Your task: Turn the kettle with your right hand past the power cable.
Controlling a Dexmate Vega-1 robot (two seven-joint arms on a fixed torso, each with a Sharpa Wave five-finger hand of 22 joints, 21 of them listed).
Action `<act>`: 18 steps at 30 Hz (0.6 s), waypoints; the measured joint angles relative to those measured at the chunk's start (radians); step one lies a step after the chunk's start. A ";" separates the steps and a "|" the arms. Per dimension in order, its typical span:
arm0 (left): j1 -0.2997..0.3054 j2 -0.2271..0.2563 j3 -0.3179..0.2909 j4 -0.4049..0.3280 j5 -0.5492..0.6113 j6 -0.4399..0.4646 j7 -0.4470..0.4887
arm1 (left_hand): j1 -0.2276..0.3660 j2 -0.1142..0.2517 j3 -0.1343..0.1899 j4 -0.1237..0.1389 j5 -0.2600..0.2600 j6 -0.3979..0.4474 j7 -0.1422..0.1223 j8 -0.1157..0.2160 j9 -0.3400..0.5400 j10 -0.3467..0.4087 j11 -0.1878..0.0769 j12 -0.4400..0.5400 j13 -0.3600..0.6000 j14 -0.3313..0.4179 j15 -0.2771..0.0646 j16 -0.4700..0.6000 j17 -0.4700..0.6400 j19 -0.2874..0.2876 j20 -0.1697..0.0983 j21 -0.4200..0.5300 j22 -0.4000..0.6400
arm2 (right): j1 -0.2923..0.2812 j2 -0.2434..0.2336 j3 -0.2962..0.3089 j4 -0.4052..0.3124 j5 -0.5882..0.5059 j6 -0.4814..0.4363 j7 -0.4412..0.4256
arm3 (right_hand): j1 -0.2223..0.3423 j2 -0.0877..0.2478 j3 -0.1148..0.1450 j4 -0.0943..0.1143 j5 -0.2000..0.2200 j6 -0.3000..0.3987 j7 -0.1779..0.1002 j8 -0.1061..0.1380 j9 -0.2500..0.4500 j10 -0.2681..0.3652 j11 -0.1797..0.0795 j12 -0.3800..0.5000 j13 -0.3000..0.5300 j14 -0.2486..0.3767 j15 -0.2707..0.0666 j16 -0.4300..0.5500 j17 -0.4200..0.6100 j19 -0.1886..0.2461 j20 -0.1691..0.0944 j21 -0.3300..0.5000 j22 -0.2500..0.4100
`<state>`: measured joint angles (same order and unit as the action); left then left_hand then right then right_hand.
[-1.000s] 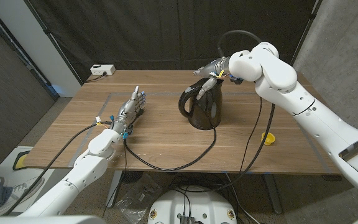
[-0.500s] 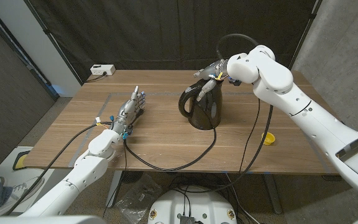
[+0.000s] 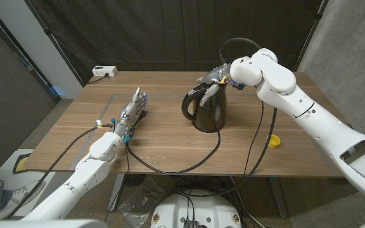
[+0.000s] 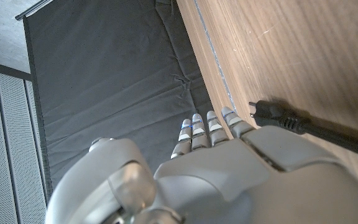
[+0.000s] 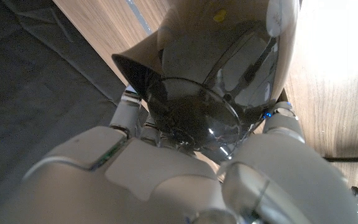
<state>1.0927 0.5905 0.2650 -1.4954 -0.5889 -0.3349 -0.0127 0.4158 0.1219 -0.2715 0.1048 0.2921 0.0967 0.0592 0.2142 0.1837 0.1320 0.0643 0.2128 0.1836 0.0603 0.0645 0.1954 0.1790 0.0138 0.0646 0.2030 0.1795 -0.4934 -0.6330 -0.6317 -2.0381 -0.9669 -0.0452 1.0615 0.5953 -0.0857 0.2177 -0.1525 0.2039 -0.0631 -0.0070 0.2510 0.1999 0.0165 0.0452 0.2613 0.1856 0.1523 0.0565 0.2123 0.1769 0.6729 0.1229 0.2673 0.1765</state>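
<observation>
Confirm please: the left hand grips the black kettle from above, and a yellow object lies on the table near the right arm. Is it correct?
Not quite. The right hand is on the black kettle from above, as the head view shows; the left hand is by itself above the table. The yellow object does lie near the right arm.

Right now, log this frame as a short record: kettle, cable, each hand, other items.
kettle: black kettle, upright, mid-table, handle toward robot's left
cable: power cable runs from the kettle's near side, curving past the front edge
right hand: right hand on the kettle's top, fingers around it
left hand: left hand above the table, holding nothing
other: yellow cap; white power strip
</observation>
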 measured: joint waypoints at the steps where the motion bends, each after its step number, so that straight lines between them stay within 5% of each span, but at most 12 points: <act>1: 0.000 0.000 0.000 0.001 -0.001 -0.002 -0.001 | 0.000 0.000 0.000 0.000 0.000 0.000 0.000 0.000 0.000 0.000 0.000 0.000 0.000 0.000 0.000 0.000 0.000 0.000 0.000 0.000 0.000 | 0.002 0.001 -0.003 0.009 0.005 0.002 0.000 | 0.011 0.001 -0.001 0.001 0.001 0.015 -0.001 0.002 0.000 0.017 -0.001 0.003 0.000 0.015 -0.006 0.000 0.000 0.000 0.000 0.000 0.000; 9: 0.000 -0.003 0.000 0.006 -0.003 -0.004 -0.003 | 0.000 0.000 0.000 0.000 0.000 0.000 0.000 0.000 0.000 0.005 -0.005 0.000 0.000 0.000 0.000 0.000 0.000 0.000 0.008 0.000 0.000 | 0.003 0.002 -0.005 0.021 0.027 0.014 -0.014 | 0.062 -0.006 -0.002 0.002 0.004 0.148 -0.027 0.031 -0.005 0.157 -0.004 0.029 0.000 0.124 -0.036 0.013 0.003 0.000 -0.001 -0.009 0.000; 15: 0.000 -0.004 0.000 0.007 -0.006 -0.004 -0.005 | 0.003 0.003 0.000 0.000 -0.004 0.005 -0.005 0.000 0.000 0.005 -0.005 0.000 0.000 0.000 0.000 0.000 0.000 0.002 0.009 0.000 0.000 | -0.001 0.000 -0.007 0.025 0.029 0.019 -0.036 | 0.077 -0.019 -0.003 0.002 0.012 0.210 -0.044 0.042 -0.005 0.233 -0.036 0.042 0.000 0.187 -0.056 0.021 0.003 -0.001 -0.029 -0.009 0.001; 17: 0.000 -0.004 0.000 0.007 -0.007 -0.004 -0.006 | 0.003 0.003 0.000 0.000 -0.004 0.005 -0.005 -0.001 0.000 0.005 -0.005 0.000 0.000 0.000 0.000 0.000 0.000 0.002 0.009 0.000 0.000 | -0.004 0.000 -0.009 0.025 0.024 0.019 -0.045 | 0.078 -0.020 -0.002 0.002 0.012 0.222 -0.045 0.042 -0.005 0.249 -0.042 0.043 0.000 0.199 -0.058 0.026 0.003 0.045 -0.076 -0.009 0.000; 18: 0.000 -0.004 0.000 0.007 -0.007 -0.004 -0.006 | 0.003 0.003 0.000 0.000 -0.004 0.005 -0.005 -0.004 0.000 0.005 -0.005 0.000 0.000 0.000 0.000 0.000 0.000 0.002 0.009 0.000 0.000 | -0.005 -0.001 -0.010 0.025 0.021 0.019 -0.049 | 0.078 -0.020 -0.001 0.001 0.012 0.223 -0.045 0.042 -0.005 0.254 -0.043 0.043 0.000 0.207 -0.055 0.027 0.003 0.045 -0.076 -0.009 0.000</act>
<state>1.0925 0.5865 0.2648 -1.4882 -0.5957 -0.3388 -0.0189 0.4184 0.1245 -0.2714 0.1048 0.2883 0.1021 0.0538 0.2105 0.1837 0.1374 0.0589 0.2128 0.1836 0.0603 0.0644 0.1954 0.1790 0.0157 0.0737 0.2030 0.1794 -0.4981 -0.6336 -0.6412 -2.0134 -0.9459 -0.0263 1.0130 0.6734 -0.1061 0.2168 -0.1520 0.2155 0.1601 -0.0522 0.2934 0.1952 0.2709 0.0025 0.3041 0.1857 0.3588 0.0017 0.2394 0.1794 0.7177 0.0464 0.2583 0.1769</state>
